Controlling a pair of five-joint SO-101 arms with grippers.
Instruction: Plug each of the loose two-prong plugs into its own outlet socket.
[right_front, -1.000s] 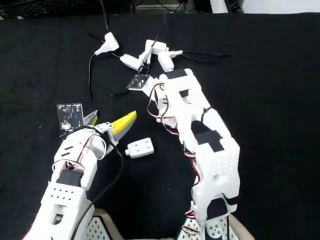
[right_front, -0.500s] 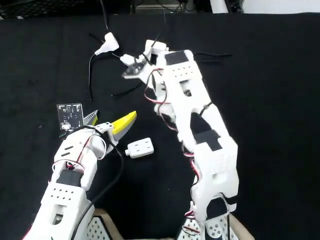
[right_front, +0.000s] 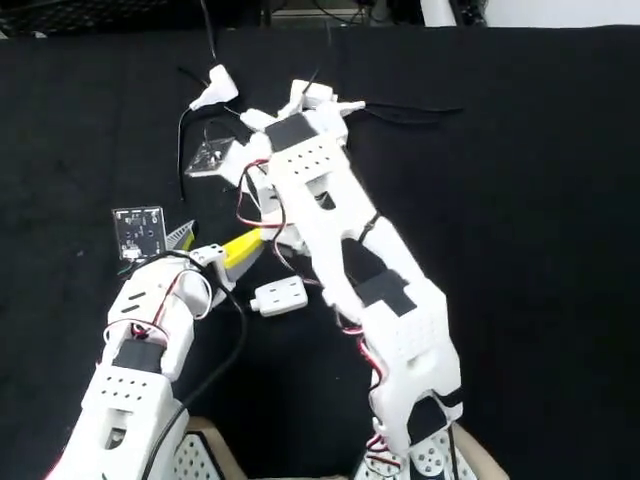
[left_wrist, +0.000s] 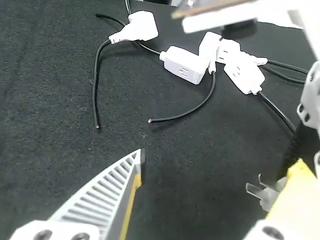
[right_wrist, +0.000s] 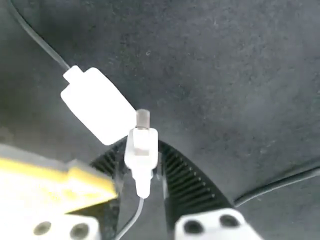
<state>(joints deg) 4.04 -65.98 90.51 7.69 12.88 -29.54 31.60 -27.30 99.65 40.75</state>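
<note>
In the right wrist view my right gripper (right_wrist: 142, 162) is shut on a small white two-prong plug (right_wrist: 141, 142), held above the black cloth with its prongs pointing away. A white cabled block (right_wrist: 97, 105) lies just beyond it. In the high view the right arm's wrist (right_front: 300, 150) hangs over the cluster of white plugs and sockets (right_front: 258, 120) at the back. A white outlet block (right_front: 280, 295) lies near the middle. My left gripper (right_front: 215, 240) stands open beside it, nothing between its fingers. From the left wrist, a slotted socket (left_wrist: 185, 62) and other plugs (left_wrist: 245, 75) lie ahead.
Thin black cables (right_front: 182, 150) loop over the cloth around the back cluster, with one more white plug (right_front: 215, 88) at the back left. A small dark square board (right_front: 140, 230) lies left of the left gripper. The right half of the table (right_front: 540, 250) is bare cloth.
The right arm has swung left over the back cluster, its wrist and camera board shifting left. The left arm has stayed still.
</note>
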